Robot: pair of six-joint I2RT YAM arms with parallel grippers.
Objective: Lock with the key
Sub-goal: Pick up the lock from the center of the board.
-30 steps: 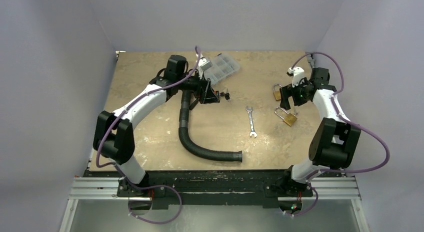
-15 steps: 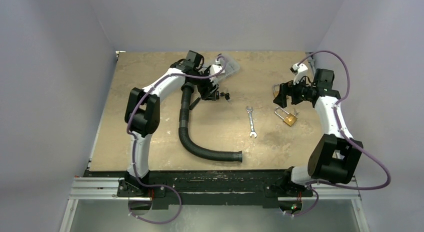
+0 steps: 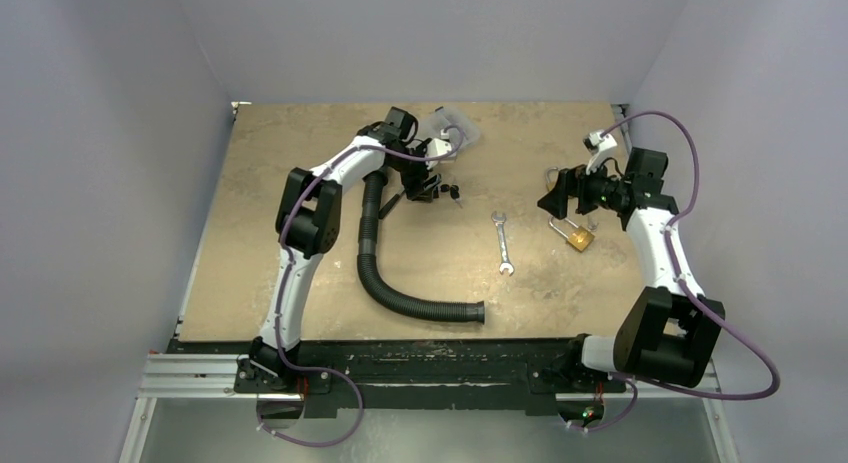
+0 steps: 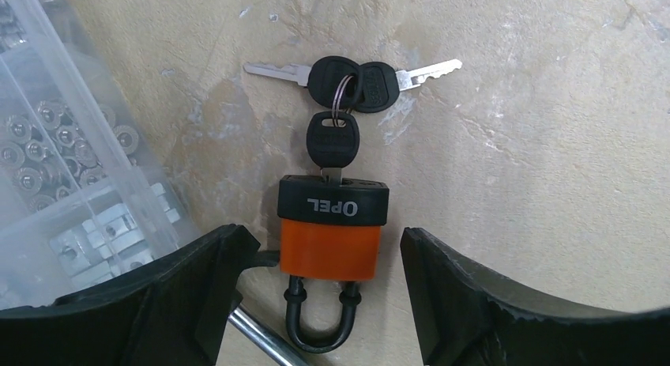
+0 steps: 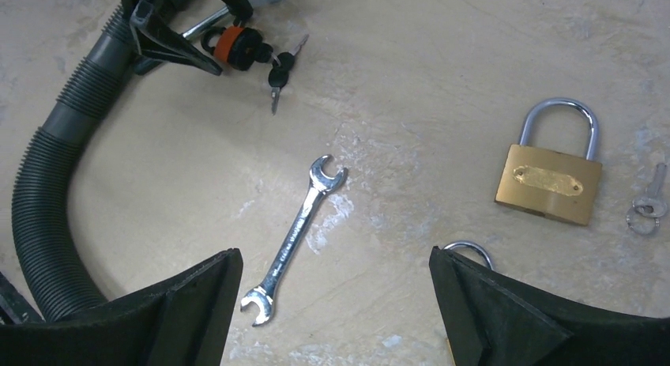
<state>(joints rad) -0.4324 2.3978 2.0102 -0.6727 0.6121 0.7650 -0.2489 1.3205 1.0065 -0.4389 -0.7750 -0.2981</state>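
An orange and black padlock (image 4: 332, 251) lies flat on the table with a black-headed key (image 4: 332, 141) in its keyhole. Two more keys hang on the same ring (image 4: 345, 93). Its black shackle (image 4: 320, 326) points toward my wrist. My left gripper (image 4: 324, 239) is open, with one finger on each side of the padlock body and small gaps between. In the top view the left gripper (image 3: 425, 186) is beside the keys (image 3: 455, 192). My right gripper (image 5: 333, 259) is open and empty above the table; it also shows in the top view (image 3: 552, 198).
A brass padlock (image 5: 549, 183) lies near a small key ring (image 5: 646, 206). A second shackle (image 5: 468, 251) shows by the right finger. Also here are a wrench (image 5: 296, 235), a black ribbed hose (image 3: 400, 298), a clear parts box (image 4: 55, 145) and a metal rod (image 4: 257, 338).
The left arm has swung its elbow right and reached farther to the padlock. The right gripper has shifted a little left, still partly over the brass padlocks.
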